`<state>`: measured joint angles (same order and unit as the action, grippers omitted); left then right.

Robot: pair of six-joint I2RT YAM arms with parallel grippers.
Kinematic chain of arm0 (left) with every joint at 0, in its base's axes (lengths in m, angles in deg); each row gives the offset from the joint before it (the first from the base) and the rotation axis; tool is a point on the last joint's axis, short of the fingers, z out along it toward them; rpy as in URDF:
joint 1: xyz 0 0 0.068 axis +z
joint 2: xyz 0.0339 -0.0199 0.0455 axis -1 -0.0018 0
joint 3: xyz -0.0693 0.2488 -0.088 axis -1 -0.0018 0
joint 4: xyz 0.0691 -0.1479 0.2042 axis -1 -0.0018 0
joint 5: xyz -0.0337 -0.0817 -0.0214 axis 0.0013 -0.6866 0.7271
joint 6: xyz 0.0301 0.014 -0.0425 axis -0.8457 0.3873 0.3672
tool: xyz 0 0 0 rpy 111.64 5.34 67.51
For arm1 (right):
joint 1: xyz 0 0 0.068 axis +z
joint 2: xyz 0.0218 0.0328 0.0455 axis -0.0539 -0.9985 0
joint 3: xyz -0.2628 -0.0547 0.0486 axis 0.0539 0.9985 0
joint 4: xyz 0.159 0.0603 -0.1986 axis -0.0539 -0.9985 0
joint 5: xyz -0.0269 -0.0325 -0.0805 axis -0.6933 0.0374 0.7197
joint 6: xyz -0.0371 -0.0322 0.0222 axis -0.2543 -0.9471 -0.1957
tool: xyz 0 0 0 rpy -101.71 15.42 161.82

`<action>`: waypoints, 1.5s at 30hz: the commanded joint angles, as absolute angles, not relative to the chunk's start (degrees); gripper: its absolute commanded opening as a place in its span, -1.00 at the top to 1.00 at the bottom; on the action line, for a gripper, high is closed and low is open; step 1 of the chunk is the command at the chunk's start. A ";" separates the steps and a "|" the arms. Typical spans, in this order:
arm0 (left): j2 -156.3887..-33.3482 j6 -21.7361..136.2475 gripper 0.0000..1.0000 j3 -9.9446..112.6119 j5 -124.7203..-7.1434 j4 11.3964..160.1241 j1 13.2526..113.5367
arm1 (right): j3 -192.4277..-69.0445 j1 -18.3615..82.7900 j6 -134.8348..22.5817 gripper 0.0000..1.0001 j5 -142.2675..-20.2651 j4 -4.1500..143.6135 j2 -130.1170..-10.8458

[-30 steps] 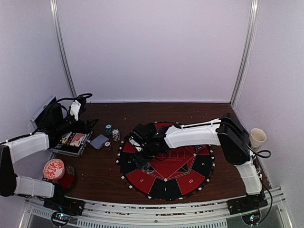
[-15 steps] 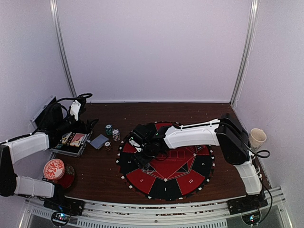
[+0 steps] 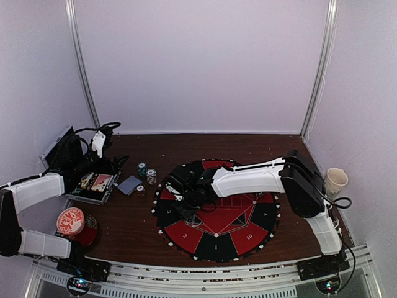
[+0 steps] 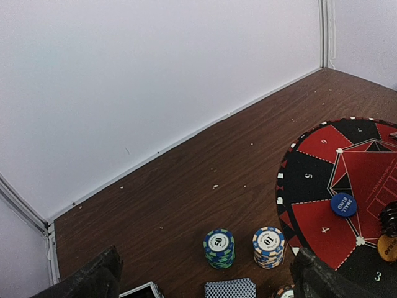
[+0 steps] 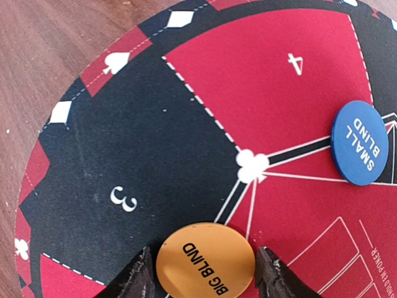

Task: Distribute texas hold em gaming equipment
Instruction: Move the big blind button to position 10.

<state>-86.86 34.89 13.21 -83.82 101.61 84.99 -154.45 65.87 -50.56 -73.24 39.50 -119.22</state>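
Right wrist: orange disc (image 5: 206, 259), BIG BLIND, sits on mat (image 5: 124, 124) between half-closed jaws of right gripper (image 5: 201, 273), grip unclear; blue disc (image 5: 359, 143), SMALL BLIND, lies by 4. Only left wrist reads chip stacks 50 (image 4: 219, 247) and 10 (image 4: 268, 246); left gripper (image 4: 208, 279) gapes wide, empty.

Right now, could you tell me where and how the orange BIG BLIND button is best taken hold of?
Grip the orange BIG BLIND button by its rim, at two opposite points, coming straight down from above. It is a thin round disc lying flat on the mat, so likely only its edge offers purchase. The right gripper straddles it, one finger each side.
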 commanded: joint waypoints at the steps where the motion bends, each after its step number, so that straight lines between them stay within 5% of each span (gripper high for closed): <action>1: -87.26 35.23 -0.96 14.15 -84.33 103.35 85.32 | -155.49 66.81 -50.16 -0.11 -71.01 38.56 -120.69; 21: -87.22 35.23 -0.96 14.15 -84.39 103.34 85.37 | -146.60 61.95 -47.50 -0.01 -63.08 44.89 -109.85; 45: -87.16 35.14 -0.96 14.25 -83.80 102.99 85.35 | -101.40 61.35 -38.85 -0.01 -62.58 55.26 -76.06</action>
<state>-86.97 34.89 13.23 -83.76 101.59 84.99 -103.59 61.19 -41.01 -62.23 51.89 -77.98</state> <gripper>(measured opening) 0.978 0.508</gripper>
